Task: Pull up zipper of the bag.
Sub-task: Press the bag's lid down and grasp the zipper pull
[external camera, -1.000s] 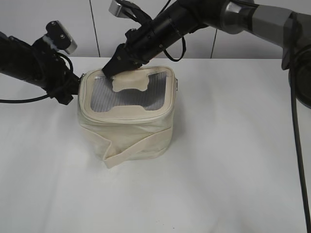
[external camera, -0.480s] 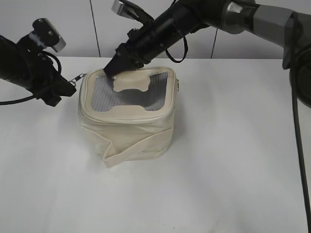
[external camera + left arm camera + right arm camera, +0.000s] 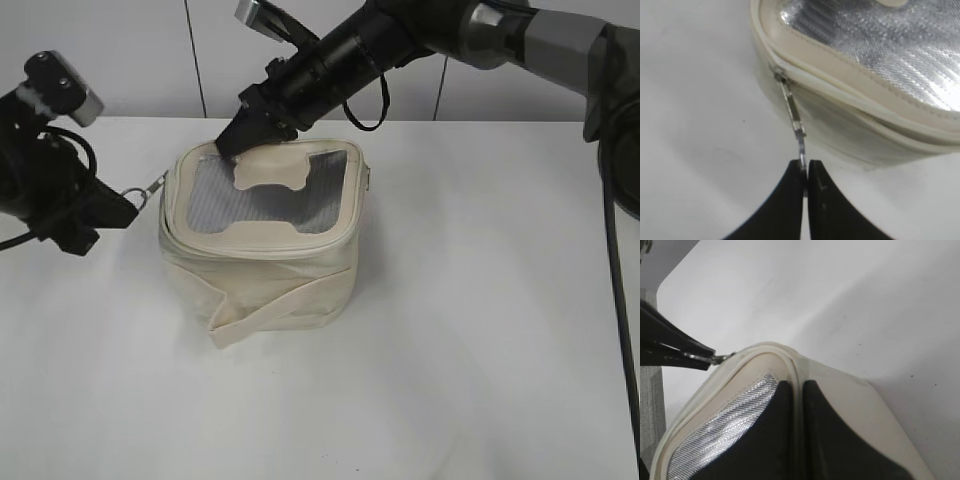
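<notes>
Left wrist view only: left end effector (image 3: 804,172) clamped on zipper (image 3: 792,112) ring pull. Exterior: one bag (image 3: 260,240) on table (image 3: 480,330); right end effector (image 3: 235,143) closed, pressing its top.

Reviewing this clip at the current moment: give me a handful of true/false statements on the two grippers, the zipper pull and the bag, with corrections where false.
1. The left gripper is shut on the zipper's ring pull. True.
2. The right gripper hangs in the air clear of the bag. False: its closed fingertips press on the bag's top rear edge.
3. The slider sits at a corner of the bag's top seam, the pull stretched out towards the left gripper. True.
4. The bag lies tipped on its side. False: it stands with its mesh top panel facing up.
5. The strap is held by the left gripper. False: it lies across the bag's front, untouched.
</notes>
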Robot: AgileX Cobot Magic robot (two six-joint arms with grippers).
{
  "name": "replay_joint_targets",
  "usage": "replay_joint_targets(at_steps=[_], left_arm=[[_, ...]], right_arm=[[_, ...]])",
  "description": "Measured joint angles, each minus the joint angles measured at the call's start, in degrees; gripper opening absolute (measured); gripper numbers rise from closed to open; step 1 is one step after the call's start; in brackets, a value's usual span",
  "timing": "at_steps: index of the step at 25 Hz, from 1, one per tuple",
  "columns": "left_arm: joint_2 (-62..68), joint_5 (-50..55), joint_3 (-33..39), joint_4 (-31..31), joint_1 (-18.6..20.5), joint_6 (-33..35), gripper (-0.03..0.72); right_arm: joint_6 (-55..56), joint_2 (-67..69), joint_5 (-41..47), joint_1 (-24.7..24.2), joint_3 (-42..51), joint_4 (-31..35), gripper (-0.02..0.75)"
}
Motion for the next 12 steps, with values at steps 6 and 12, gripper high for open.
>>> replay_joint_targets(at_steps=[6, 12], left_arm=[[-6.3, 1.9, 6.0, -0.5, -0.1, -2.5, 0.009], [-11.8, 4.1, 10.0, -0.2, -3.1, -4.8, 0.011]], right_arm=[[1.6, 0.0, 0.4, 0.0, -0.1, 0.4, 0.045], [3.1, 0.0, 2.3, 0.2, -0.1, 1.3, 0.043]])
